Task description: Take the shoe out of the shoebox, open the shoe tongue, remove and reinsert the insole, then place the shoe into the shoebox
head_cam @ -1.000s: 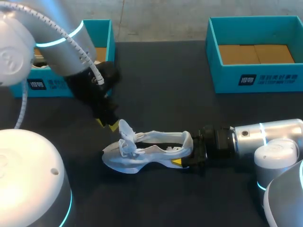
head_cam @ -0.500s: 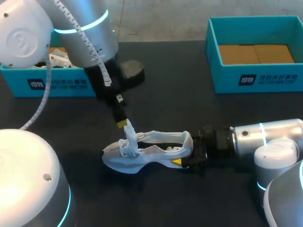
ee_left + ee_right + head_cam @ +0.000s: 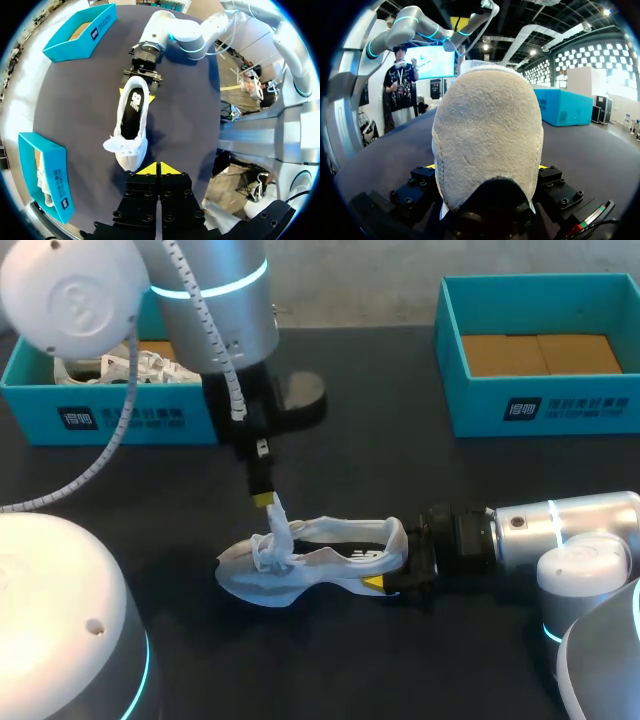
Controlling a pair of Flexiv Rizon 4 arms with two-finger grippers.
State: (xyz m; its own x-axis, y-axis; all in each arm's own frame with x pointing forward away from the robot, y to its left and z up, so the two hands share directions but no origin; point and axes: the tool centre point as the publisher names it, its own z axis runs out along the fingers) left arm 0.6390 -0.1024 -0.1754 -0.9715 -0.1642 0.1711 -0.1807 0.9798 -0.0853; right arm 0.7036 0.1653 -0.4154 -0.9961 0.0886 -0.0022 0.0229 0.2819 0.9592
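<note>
A white shoe (image 3: 310, 562) stands upright on the black table, toe to the left. My right gripper (image 3: 386, 558) comes in from the right and is shut on the heel (image 3: 487, 135), which fills the space between its fingers. My left gripper (image 3: 264, 499) points straight down over the shoe's front, and its yellow tips are pressed together at the top of the raised tongue (image 3: 275, 520). In the left wrist view the shoe (image 3: 131, 117) lies just ahead of the shut gripper (image 3: 159, 169), with the dark insole (image 3: 133, 107) showing inside.
A teal shoebox (image 3: 120, 418) at the back left holds another white shoe (image 3: 140, 367). A second teal shoebox (image 3: 545, 405) at the back right shows only its brown cardboard floor. Bare table lies in front of the shoe.
My left arm has swung right from beside the toe to above the tongue, and its fingers have closed there. The right arm and the shoe's heel have stayed still.
</note>
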